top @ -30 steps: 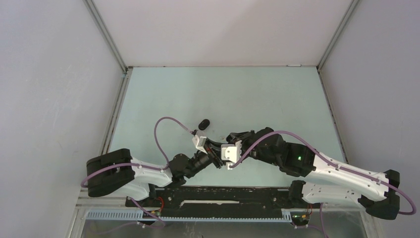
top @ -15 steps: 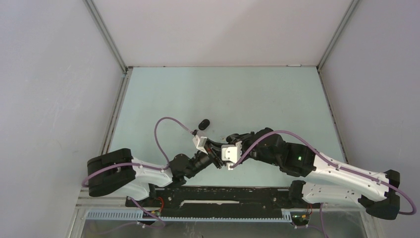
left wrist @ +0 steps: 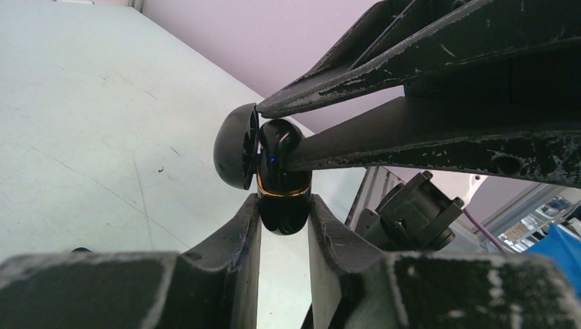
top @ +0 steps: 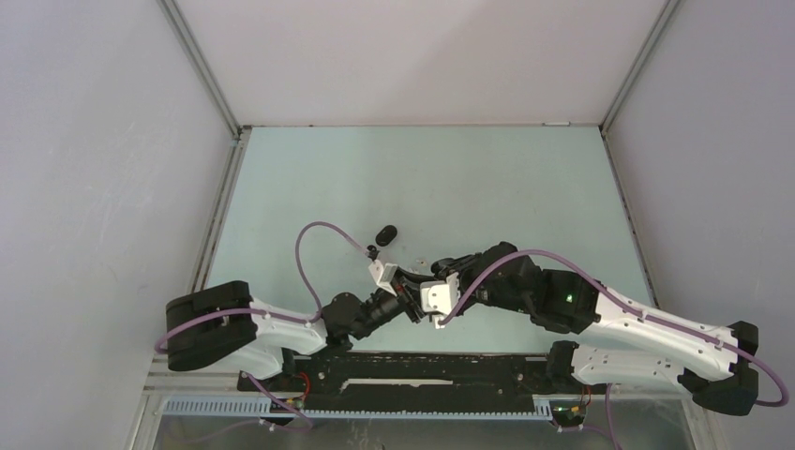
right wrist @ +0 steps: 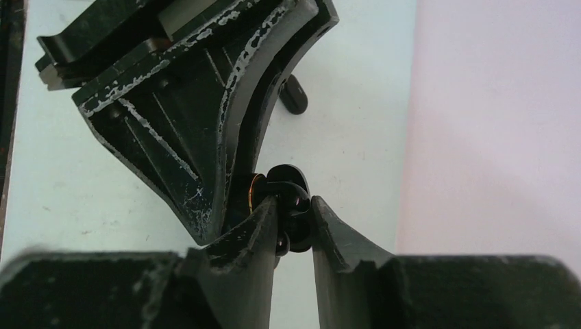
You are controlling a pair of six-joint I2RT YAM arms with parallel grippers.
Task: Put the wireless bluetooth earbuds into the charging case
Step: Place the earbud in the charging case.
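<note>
Green table, one open case, one earbud at its mouth, one loose earbud.

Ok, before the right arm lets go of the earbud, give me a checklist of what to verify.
1. Case clamped in left gripper: ok.
2. Lid open: ok.
3. Earbud between right gripper fingers, at the case mouth: ok.
4. Earbud fully seated: cannot tell.
5. Second earbud lying on the table, apart from both arms: ok.
</note>
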